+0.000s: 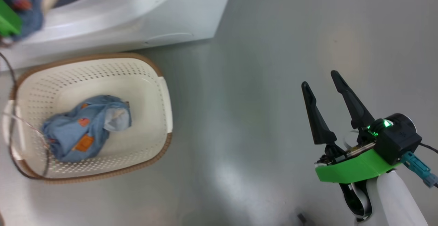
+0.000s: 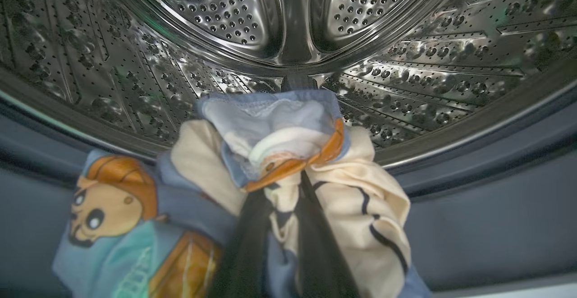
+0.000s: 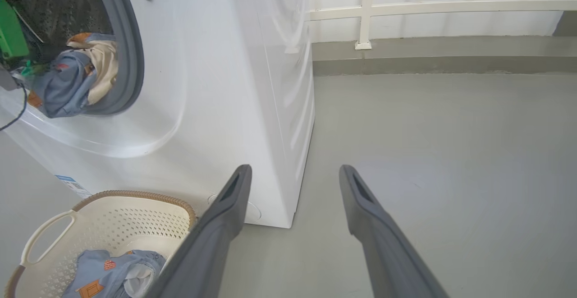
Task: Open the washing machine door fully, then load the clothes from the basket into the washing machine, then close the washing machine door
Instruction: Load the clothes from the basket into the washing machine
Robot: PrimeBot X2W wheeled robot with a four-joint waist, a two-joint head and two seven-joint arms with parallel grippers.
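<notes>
A bundle of clothes (image 2: 279, 126), blue fabric with orange patches and a cream piece with dark stripes, is clenched between the fingers of the left gripper (image 2: 286, 185). It is held at the mouth of the washing machine (image 3: 225, 86), over the grey rubber seal (image 2: 496, 208) and just in front of the perforated steel drum (image 2: 203, 0). A second blue garment (image 1: 85, 127) with orange patches is seen lying in the basket (image 1: 147, 96). The basket is set on the grey floor (image 1: 256, 82), just on the near side of the machine's front. To the right, well apart from the basket, the right gripper (image 1: 319, 79) is held above the floor with its jaws spread wide and released.
</notes>
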